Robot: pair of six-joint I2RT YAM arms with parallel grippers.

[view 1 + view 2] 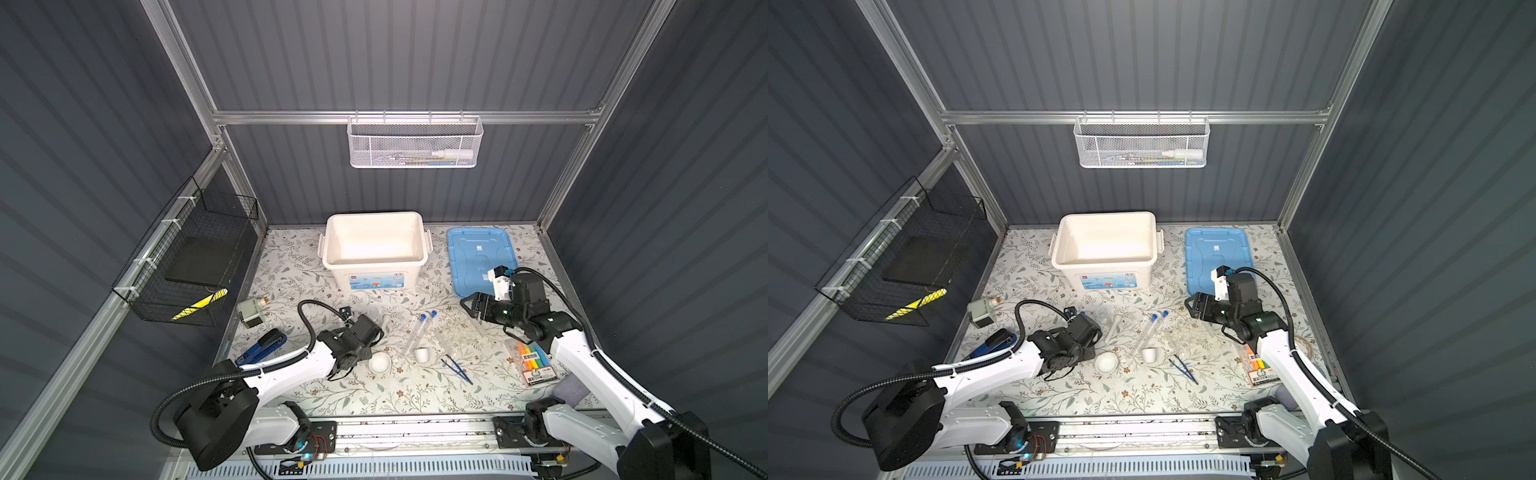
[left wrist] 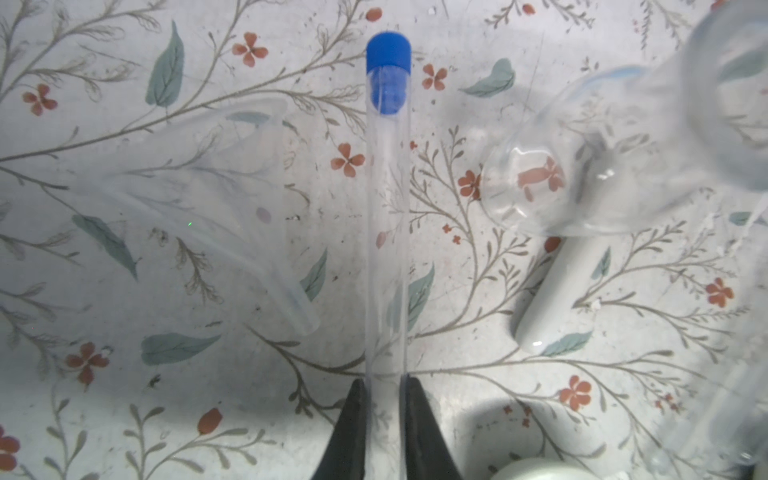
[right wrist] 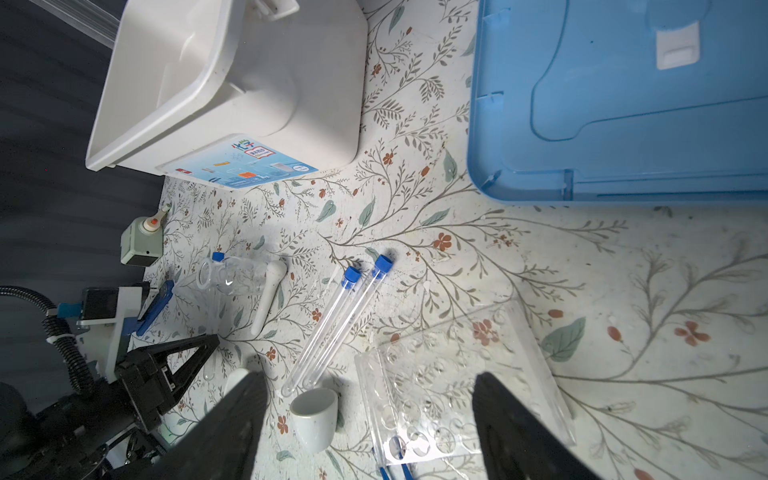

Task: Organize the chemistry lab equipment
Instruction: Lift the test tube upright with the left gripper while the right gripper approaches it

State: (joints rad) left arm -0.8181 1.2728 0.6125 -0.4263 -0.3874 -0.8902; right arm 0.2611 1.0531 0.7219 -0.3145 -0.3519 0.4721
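In left hand (image 2: 384, 384): test tube (image 2: 387, 199).

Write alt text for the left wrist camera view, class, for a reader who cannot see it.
The two black fingers of the left gripper pinch a clear, blue-capped test tube far from its cap, against a floral tablecloth. A clear plastic funnel lies on one side of it; a small round glass flask and a white pestle on the other.
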